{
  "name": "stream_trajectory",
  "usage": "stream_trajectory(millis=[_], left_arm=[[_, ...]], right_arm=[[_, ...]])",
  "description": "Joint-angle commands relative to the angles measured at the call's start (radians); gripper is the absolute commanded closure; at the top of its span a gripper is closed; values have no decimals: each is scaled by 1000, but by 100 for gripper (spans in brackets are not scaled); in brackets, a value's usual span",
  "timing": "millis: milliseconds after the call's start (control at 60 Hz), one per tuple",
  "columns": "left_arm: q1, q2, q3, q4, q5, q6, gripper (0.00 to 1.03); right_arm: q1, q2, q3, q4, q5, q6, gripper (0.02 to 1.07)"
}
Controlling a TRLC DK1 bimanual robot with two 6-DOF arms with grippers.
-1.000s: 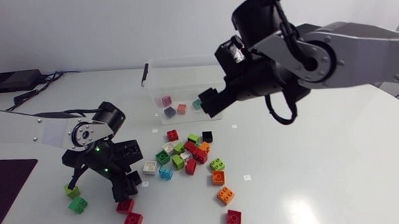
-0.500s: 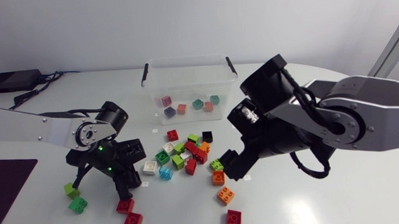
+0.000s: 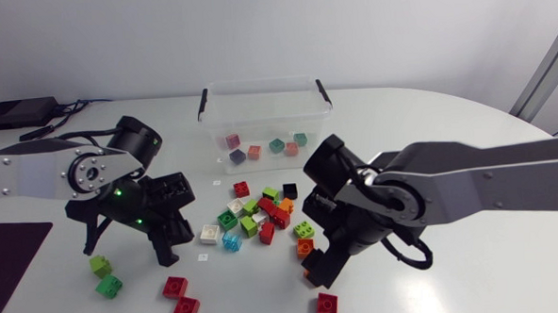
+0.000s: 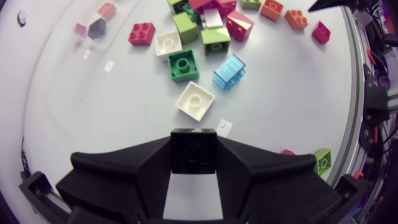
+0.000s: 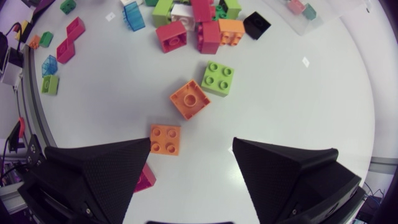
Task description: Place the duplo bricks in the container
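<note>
The left tool point(image 4: 194, 177) is clamped on a black brick point(image 4: 194, 148), one finger on each side of it, over the worktop point(image 4: 93, 112) to the left of the pile point(image 3: 262, 209). The right tool point(image 5: 192, 144) has its fingers wide apart and holds nothing. It hangs just right of the pile, with an orange brick point(image 5: 165, 139) beside one finger and a second orange brick point(image 5: 189, 99) and a light green brick point(image 5: 217, 78) just ahead. The clear container point(image 3: 257, 83) stands at the far middle, with only a handful of bricks point(image 3: 253, 151) inside. The task looks to be at an early stage. Most bricks lie loose on the worktop, including red bricks point(image 3: 181, 298) at the near left.
</note>
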Motion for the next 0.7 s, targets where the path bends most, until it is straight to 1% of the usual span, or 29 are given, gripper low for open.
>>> stream_trajectory(millis=[0,50,100,200,300,367,433,517,567,600,683], left_arm=[[17,-53,44,-12,18,-26,83],[20,-70,72,-12,28,-50,83],[21,-84,90,-12,35,-67,83],[26,-100,142,-9,64,-105,83],[27,-99,182,8,76,-148,83],[26,-94,205,52,84,-194,83],[29,-90,225,86,90,-233,83],[30,-76,257,110,101,-265,83],[33,-64,277,136,107,-292,83],[35,-50,297,149,107,-314,83],[33,-16,329,199,116,-362,83]], right_arm=[[22,56,-27,19,-4,-10,13],[34,84,-30,34,-3,-10,14],[42,102,-32,46,-3,-10,16],[48,131,-30,71,0,-12,16],[51,162,-29,83,0,-16,17],[57,177,-32,97,0,-16,25],[62,180,-35,106,2,-16,31],[62,180,-36,106,2,-19,42],[62,179,-39,109,2,-19,50],[62,177,-41,114,2,-26,58],[61,166,-47,120,0,-30,74]])
